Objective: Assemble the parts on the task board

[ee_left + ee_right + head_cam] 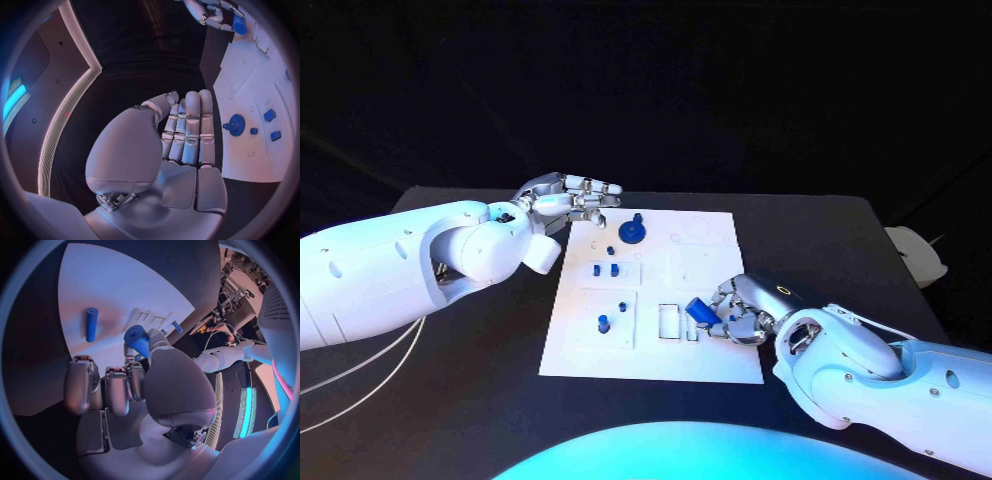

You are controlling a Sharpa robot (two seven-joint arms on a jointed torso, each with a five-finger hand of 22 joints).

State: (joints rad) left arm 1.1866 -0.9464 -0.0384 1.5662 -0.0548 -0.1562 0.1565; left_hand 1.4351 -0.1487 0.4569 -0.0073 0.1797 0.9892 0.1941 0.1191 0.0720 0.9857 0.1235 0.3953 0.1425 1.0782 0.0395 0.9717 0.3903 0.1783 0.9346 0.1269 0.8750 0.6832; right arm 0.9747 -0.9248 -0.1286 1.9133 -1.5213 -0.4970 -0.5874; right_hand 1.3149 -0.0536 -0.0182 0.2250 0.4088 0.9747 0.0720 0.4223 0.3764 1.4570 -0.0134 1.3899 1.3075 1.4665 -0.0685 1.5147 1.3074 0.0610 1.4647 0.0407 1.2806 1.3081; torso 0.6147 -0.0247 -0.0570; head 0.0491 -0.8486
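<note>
White and flat, the rectangular task board [711, 360] lies in the middle of the black surface [877, 260], its long side running away from the robot. Nearest the robot, at the board's right edge, the right hand [744, 310] grips a short blue cylindrical part [701, 312] between thumb and fingers, holding it just over the pale rectangular slots [669, 320] near the board's near right side; the right wrist view shows the same blue cylinder [137, 340] pinched at the fingertips, with the other fingers [78, 385] curled downward beside it. In that wrist view a slim blue rod-shaped part [91, 324] lies flat on the board, apart from the hand. To the left of the slots, a small blue peg [604, 323] stands in a square recessed plate. Farther along the board, two little blue blocks [604, 269] sit side by side in another recessed plate. Beyond them, near the far left corner, a round blue gear-like part [633, 231] with a knob rests on the board; the left wrist view shows this gear [236, 124] beside a small blue stud [254, 131]. Farthest off, the left hand [568, 199] hovers at the board's far left corner, holding nothing, its fingers [190, 127] straight and pressed close together, not touching the gear.
</note>
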